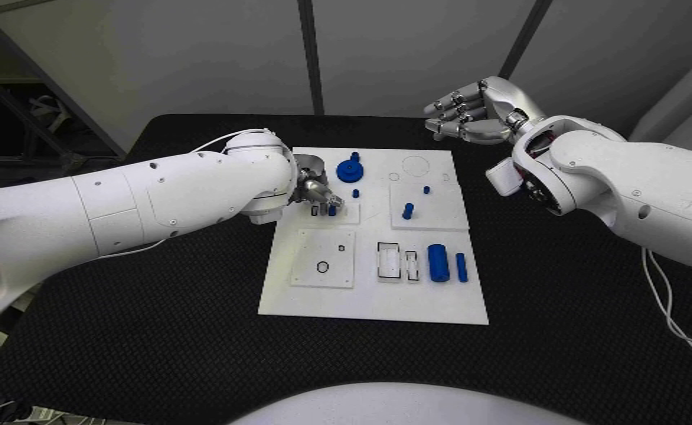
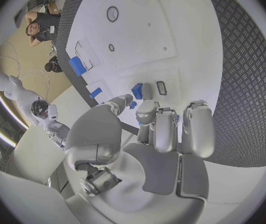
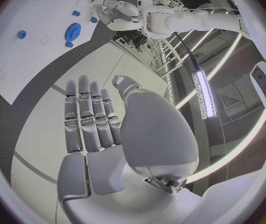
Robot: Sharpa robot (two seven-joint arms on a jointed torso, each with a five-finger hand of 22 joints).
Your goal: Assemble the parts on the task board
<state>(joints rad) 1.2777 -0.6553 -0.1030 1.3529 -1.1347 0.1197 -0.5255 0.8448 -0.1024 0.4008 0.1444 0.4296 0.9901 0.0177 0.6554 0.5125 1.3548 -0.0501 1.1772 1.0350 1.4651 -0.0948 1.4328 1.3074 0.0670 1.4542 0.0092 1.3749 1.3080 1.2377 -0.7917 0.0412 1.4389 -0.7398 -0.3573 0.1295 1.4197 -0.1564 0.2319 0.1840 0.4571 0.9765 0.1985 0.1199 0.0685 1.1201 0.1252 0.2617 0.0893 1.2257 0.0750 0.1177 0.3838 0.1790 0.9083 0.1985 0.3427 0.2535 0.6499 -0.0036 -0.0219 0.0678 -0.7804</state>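
We are working early — left hand fingers above a blue part on the task board; right hand hanging released, several parts lying loose.

Black table, textured surface. 1 item lies directly on it: white task board, flat, mid-table, under the left hand's fingertips, well apart from right hand's fingers.

left hand reaches down with fingers bent; right hand raised, fingers apart.
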